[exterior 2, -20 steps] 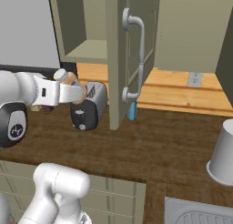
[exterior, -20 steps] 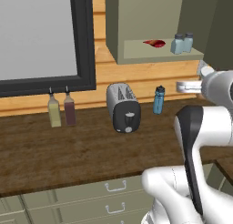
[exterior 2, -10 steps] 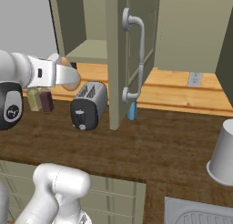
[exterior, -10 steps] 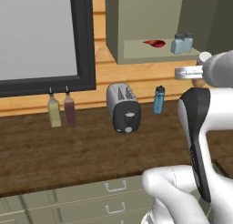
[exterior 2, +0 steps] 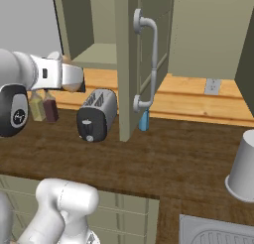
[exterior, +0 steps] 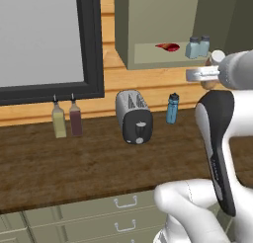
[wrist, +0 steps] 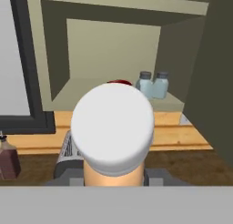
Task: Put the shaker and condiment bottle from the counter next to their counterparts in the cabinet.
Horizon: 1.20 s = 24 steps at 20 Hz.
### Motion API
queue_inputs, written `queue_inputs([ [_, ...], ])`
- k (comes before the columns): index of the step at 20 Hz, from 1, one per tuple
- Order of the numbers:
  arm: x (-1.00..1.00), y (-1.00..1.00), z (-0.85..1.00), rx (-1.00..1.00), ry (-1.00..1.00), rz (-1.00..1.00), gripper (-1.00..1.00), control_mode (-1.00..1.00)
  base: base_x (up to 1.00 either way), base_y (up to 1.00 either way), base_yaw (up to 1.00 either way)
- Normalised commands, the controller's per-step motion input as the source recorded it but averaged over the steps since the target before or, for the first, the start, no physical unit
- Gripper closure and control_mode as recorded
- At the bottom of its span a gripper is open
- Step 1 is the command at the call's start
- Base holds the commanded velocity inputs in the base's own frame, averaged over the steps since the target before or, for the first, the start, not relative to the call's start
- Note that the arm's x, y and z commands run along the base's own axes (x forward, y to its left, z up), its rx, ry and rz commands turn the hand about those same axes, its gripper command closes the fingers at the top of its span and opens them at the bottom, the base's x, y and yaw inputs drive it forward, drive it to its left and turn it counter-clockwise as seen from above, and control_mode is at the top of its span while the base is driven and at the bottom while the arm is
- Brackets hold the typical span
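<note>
My gripper [exterior: 210, 76] is shut on the condiment bottle [exterior: 213, 83], tan-orange with a whitish cap, and holds it in the air just below the open cabinet [exterior: 148, 20]. In the hand view the bottle's cap [wrist: 112, 127] faces the camera between my gripper [wrist: 113, 180] fingers, with the cabinet shelf [wrist: 79, 93] behind. Two alike pale-blue shakers [wrist: 145, 84] [wrist: 160, 84] stand side by side on the shelf's right, with a glossy red item [wrist: 119, 83] to their left, partly hidden by the cap. From the right, my gripper [exterior 2: 74, 79] hangs left of the cabinet door [exterior 2: 126, 64].
Below on the wooden counter [exterior: 74, 163] stand a toaster [exterior: 134, 116], a blue black-capped bottle [exterior: 172, 108], and yellow [exterior: 59, 121] and dark-red [exterior: 75, 118] thin-necked bottles. The open door with its metal handle [exterior 2: 149, 64] juts out. A pale cup [exterior 2: 243, 168] sits far right by a sink [exterior 2: 218, 233].
My gripper has risen with the condiment bottle and shifted slightly left, closer to the cabinet shelf. The things on the counter and shelf have not moved.
</note>
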Motion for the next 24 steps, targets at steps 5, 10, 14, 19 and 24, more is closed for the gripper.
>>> queue_inputs([
  [5, 0.39, 0.09, 0.06, -0.02, 0.01, 0.02, 1.0, -1.0, 0.0, 0.0, 0.0],
  [10, 0.58, 0.0, 0.28, 0.0, 0.0, 0.0, 1.0, -1.0, 0.0, 0.0, 0.0],
  [14, 0.41, 0.0, 0.12, 0.0, 0.01, 0.0, 1.0, -1.0, 0.0, 0.0, 0.0],
  [19, 0.35, 0.04, 0.0, 0.0, 0.06, 0.01, 1.0, -1.0, 0.0, 0.0, 0.0],
  [24, 0.51, 0.0, 0.0, 0.01, 0.01, 0.0, 1.0, -1.0, 0.0, 0.0, 0.0],
])
